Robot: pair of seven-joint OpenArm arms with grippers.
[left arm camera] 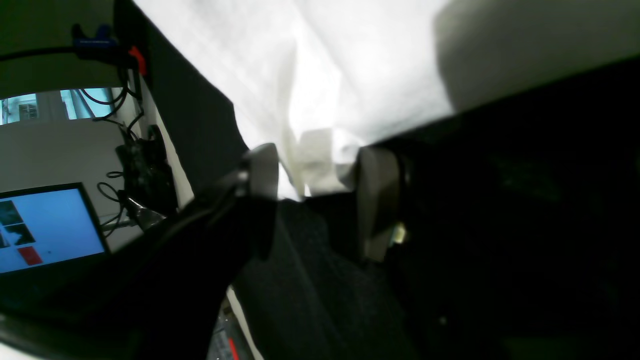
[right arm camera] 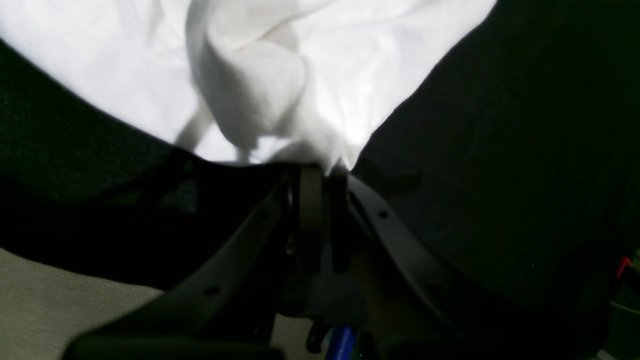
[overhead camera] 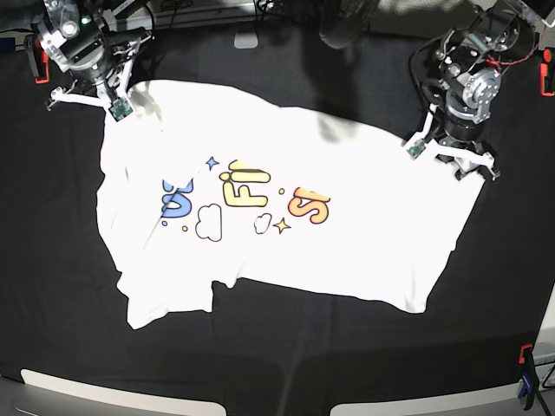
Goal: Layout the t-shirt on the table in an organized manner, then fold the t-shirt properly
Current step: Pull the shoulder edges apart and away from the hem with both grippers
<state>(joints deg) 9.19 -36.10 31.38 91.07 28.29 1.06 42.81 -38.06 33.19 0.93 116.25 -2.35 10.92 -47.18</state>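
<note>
The white shirt (overhead camera: 286, 217) lies spread print-up across the black-clothed table (overhead camera: 286, 364), blue, yellow and orange letters with clouds and stars facing up, its lower left corner folded and rumpled, its two far corners lifted slightly.

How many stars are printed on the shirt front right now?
2 clear stars on the t-shirt: a blue star above the blue letters and a yellow star below the yellow letters. Folds near the blue letters may hide more.
</note>
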